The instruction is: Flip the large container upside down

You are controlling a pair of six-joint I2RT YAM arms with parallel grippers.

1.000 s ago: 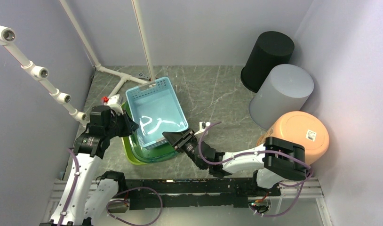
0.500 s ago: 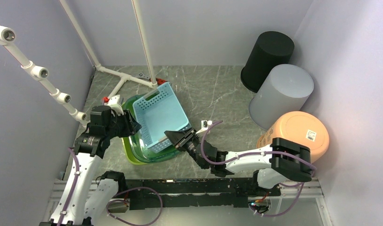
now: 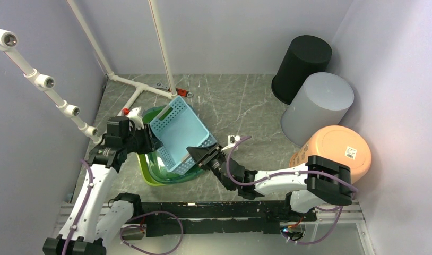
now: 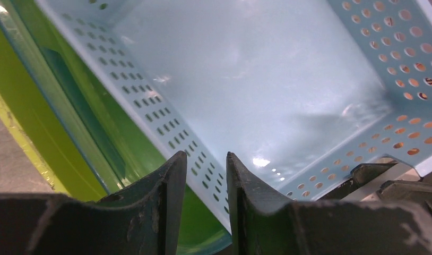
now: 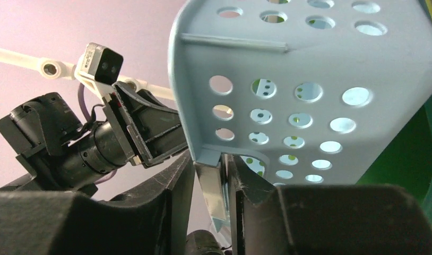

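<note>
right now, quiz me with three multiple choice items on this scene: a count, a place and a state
1. How many round bins stand by the right wall? A one B three C five
2. Where is the blue basket? A atop a bin B tilted over the green basin C on a shelf
3. What is the right tool doing? A gaping, touching nothing B gripping a bin C shut on the basket's rim
Answers: B, black, grey and peach bins line that wall; B, the overhead view shows it canted above the basin; C, the right wrist view shows the rim pinched between its fingers.
</note>
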